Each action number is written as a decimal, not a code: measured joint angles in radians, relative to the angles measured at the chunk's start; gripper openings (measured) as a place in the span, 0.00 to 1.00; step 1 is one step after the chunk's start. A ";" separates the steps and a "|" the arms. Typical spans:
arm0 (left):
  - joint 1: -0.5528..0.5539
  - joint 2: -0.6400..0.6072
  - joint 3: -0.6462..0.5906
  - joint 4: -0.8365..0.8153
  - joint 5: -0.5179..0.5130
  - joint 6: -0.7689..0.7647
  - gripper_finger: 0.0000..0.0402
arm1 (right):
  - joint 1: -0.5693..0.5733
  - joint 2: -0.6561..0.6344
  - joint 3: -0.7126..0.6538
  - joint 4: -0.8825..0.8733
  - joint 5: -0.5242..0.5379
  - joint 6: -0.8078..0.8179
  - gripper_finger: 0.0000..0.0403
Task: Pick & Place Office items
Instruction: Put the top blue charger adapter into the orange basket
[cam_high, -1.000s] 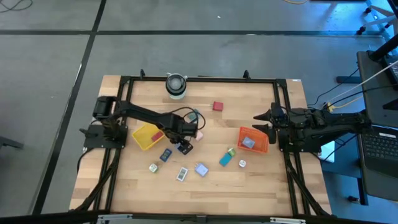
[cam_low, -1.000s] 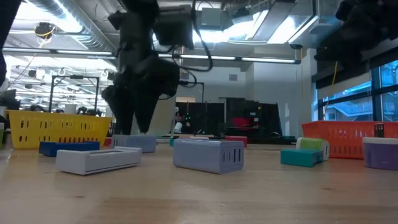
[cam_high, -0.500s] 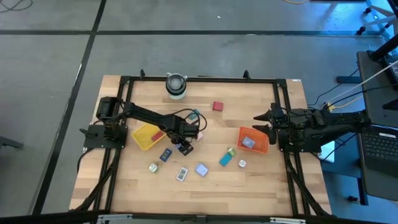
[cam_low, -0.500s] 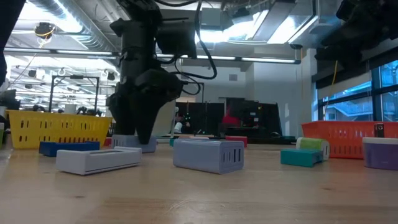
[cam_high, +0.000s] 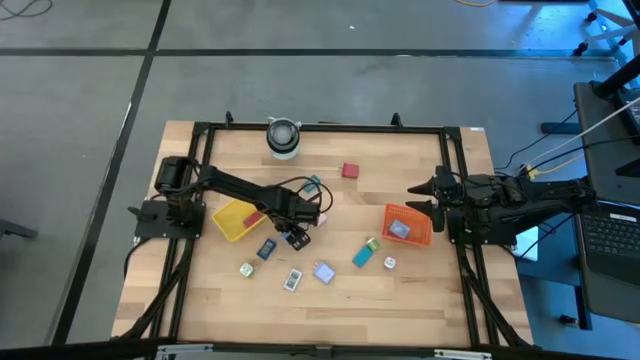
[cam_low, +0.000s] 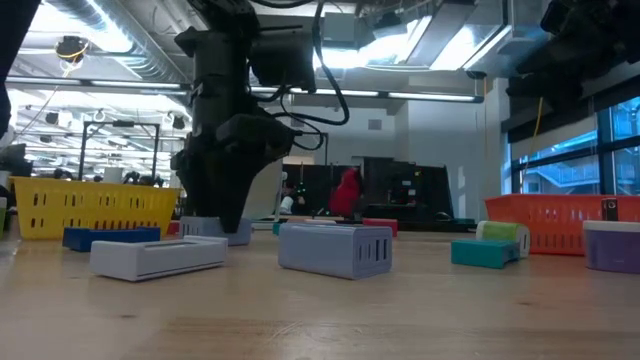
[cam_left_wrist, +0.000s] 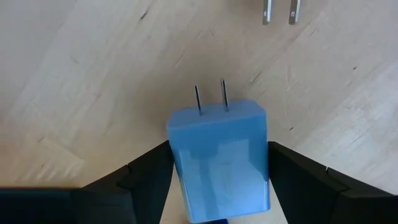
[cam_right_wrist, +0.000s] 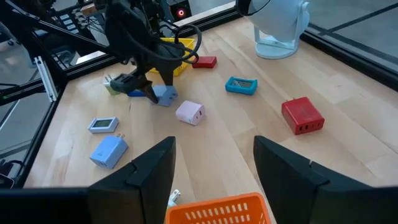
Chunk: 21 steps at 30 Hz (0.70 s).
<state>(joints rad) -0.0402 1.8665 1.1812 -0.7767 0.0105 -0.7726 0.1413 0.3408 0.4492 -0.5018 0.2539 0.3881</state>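
The left gripper (cam_high: 296, 228) stands low over the table (cam_high: 400, 300), just left of frame centre in the high view, directly above a blue plug adapter (cam_left_wrist: 219, 158). In the left wrist view the adapter lies flat on the wood squarely between the two dark fingers, its long axis running along the line of sight, its two prongs pointing away from the wrist. The jaws are apart, one at each long flank of the adapter; contact cannot be confirmed, and the piece is judged not yet lifted. The coming move appears to need only a straight closing across the adapter's short width.

The yellow tray (cam_high: 233, 219) sits just left of this gripper, so the left arm is clearly the nearer one.

The right gripper (cam_high: 424, 195) waits at the right edge of the table, beside the orange tray (cam_high: 408, 226), jaws apart and empty. Other pieces lie scattered near centre, among them a pink adapter (cam_right_wrist: 190, 113), a teal piece (cam_right_wrist: 241, 85) and a red block (cam_right_wrist: 302, 115).
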 joint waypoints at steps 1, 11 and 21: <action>0.000 0.008 0.000 0.000 0.000 0.000 0.61 | 0.000 0.000 0.000 0.000 0.000 0.005 0.54; -0.002 0.040 0.003 -0.009 0.022 0.016 0.55 | 0.000 0.000 0.000 0.000 0.000 0.020 0.54; 0.035 -0.062 -0.003 0.064 0.121 0.040 0.53 | 0.000 0.000 0.000 0.010 -0.001 -0.038 0.54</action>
<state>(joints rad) -0.0050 1.8045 1.1778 -0.7123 0.1313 -0.7326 0.1413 0.3408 0.4492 -0.4921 0.2531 0.3502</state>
